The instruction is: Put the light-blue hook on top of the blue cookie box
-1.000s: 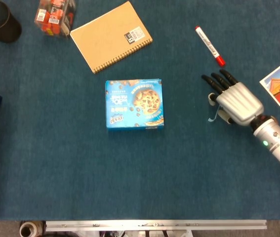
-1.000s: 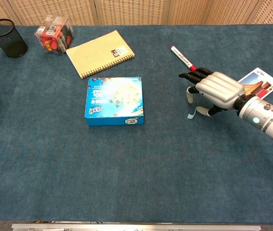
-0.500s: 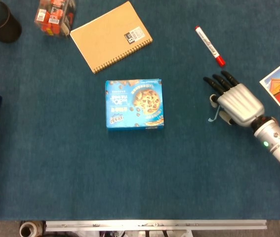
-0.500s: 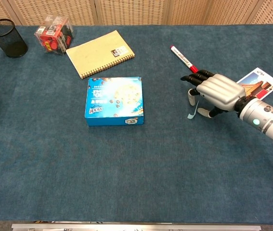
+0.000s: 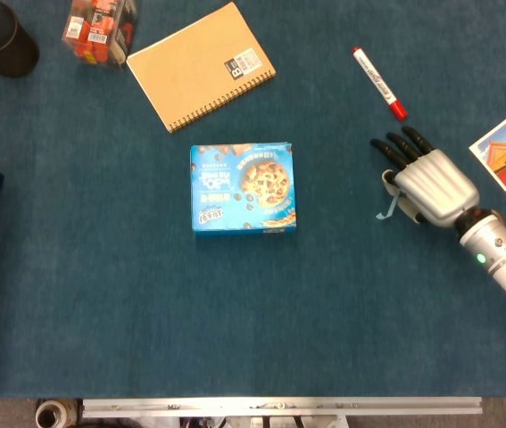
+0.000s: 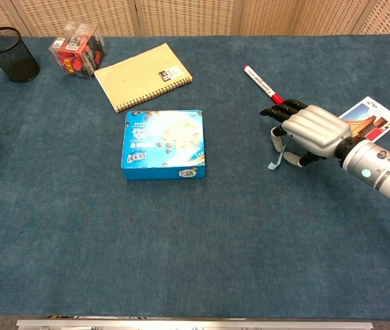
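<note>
The right hand (image 6: 309, 132) sits palm-down over the small light-blue plastic hook (image 6: 275, 155) at the desk's right side; can't tell if the fingers actually grip it. Only the left hand's fingertips are visible. The flat blue cardboard cookie box (image 5: 243, 188) lies well apart to the left, mid-desk, on the blue felt desk (image 5: 145, 312). Farther back lies a red-capped white marker (image 5: 379, 83).

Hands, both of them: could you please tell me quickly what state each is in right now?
Left hand: only fingertips in view.
Right hand: over the hook, fingers spread; whether it grips the hook cannot be told.
</note>
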Motion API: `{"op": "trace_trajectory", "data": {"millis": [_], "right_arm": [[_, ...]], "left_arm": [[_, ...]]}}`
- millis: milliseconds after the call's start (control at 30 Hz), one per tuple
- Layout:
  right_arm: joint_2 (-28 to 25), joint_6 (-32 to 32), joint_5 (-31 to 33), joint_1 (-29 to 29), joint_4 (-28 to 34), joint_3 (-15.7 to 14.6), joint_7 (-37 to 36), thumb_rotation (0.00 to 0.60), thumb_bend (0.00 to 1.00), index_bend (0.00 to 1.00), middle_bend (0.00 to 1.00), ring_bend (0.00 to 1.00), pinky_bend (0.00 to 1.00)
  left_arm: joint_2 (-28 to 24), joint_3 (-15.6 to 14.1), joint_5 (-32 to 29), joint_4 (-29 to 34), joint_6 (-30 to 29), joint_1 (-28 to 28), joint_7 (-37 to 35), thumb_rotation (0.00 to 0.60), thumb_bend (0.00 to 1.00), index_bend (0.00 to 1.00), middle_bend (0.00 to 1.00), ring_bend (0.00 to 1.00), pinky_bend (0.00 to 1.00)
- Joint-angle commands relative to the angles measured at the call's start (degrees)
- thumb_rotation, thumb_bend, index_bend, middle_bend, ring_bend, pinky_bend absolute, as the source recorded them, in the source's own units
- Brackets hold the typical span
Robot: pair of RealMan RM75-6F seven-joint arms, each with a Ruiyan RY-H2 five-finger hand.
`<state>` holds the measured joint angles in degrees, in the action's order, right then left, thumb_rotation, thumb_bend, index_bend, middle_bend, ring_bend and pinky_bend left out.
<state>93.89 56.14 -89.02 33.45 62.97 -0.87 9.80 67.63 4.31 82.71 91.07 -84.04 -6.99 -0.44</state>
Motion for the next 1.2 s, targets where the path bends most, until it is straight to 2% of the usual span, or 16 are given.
{"op": "trace_trajectory", "data": {"millis": [33,400,633,833,1200], "right_arm": [[0.02,-0.13,0.16,0.05,-0.01,0.02,0.13,0.6,0.37,0.54,0.1,0.0,0.0],[0.24,-0.33,0.59,0.11,-0.37,-0.07,0.8,0.6,0.37,0.57,0.12,0.0,0.0],[0.49,-0.34,0.88,0.23,-0.78,0.11,0.79,0.6,0.41,0.58,0.12,0.0,0.0],[-0.71,1.18,0.45,0.2,0.7,0.5,0.37,0.6,0.41,0.59,0.13,0.0,0.0],[-5.81,5.2,-2.86,4.11,7.79,4.62,5.04,0.6,0.41,0.59,0.14,0.0,0.0]], "left_arm": [[0.03,-0.01,-0.06,-0.08,0.09,0.0,0.0,0.6,0.43,0.22,0.35,0.29,0.25],[0.12,0.04,-0.04,-0.46,0.24,-0.07,-0.23,0.6,0.43,0.22,0.35,0.29,0.25],[0.11,0.04,0.0,-0.53,0.2,-0.02,-0.32,0.6,0.43,0.22,0.35,0.29,0.25],[-0.03,0.05,0.06,-0.42,0.07,0.04,-0.24,0.6,0.43,0.22,0.35,0.29,0.25],[-0.45,-0.25,1.35,0.81,-0.33,-0.1,0.79,0.6,0.43,0.22,0.35,0.29,0.25]]}}
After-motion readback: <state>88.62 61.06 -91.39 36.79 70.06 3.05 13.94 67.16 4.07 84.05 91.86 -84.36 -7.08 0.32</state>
